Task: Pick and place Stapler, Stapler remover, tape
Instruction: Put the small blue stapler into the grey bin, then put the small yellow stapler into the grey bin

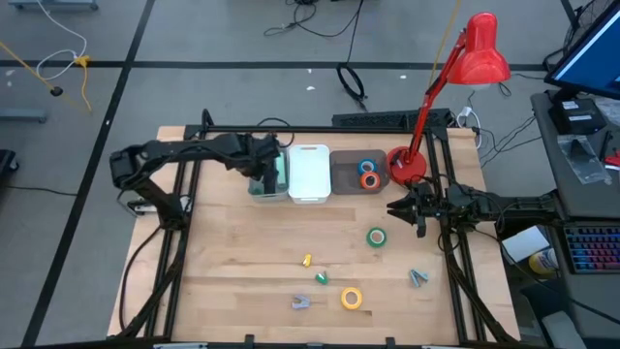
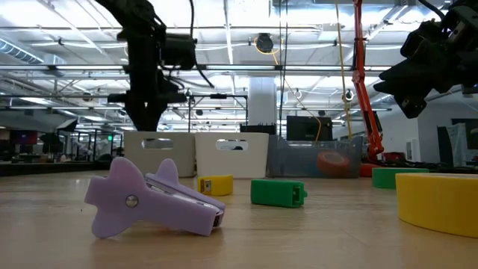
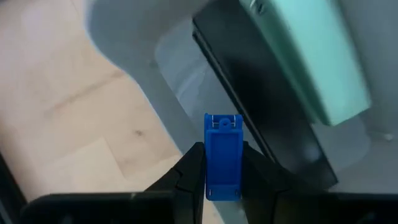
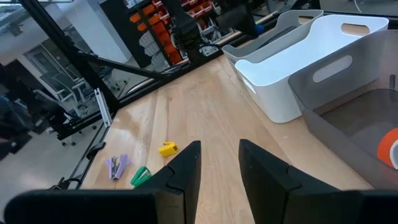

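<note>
The orange tape roll (image 4: pixel 390 151) is cut off at the picture's edge; the lamp (image 2: pixel 364 90) doesn't show at all.

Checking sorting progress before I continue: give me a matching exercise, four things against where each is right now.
1 blue stapler
2 orange tape roll
3 yellow tape roll
4 green tape roll

A in the grey bin
B table, near front edge
C in the left gripper, over the clear bin
D table, by the right gripper

1-C, 2-A, 3-B, 4-D
</note>
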Motion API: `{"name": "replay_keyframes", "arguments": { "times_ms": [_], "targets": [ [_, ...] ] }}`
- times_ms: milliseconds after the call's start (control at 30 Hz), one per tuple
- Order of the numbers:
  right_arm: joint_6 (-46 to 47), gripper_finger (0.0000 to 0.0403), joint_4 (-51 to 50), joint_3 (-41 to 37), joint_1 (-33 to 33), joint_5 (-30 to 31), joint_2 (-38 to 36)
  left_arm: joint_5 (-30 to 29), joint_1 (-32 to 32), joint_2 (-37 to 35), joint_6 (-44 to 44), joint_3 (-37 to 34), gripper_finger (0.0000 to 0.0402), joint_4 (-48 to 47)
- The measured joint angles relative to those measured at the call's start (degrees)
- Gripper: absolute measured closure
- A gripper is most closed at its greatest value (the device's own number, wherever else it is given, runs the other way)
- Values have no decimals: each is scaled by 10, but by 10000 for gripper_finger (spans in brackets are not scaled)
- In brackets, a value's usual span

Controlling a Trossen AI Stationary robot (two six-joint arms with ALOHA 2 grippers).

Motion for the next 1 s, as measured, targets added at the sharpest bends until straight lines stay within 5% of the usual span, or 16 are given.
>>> {"name": "replay_keyframes", "arguments": {
  "times_ms": [600, 1000],
  "targets": [
    [12, 303, 0, 0, 0, 0, 0, 3, 1, 66, -41, 0, 320, 18],
    [15, 303, 0, 0, 0, 0, 0, 4, 2, 66, -32, 0, 260, 25]
  ]
}}
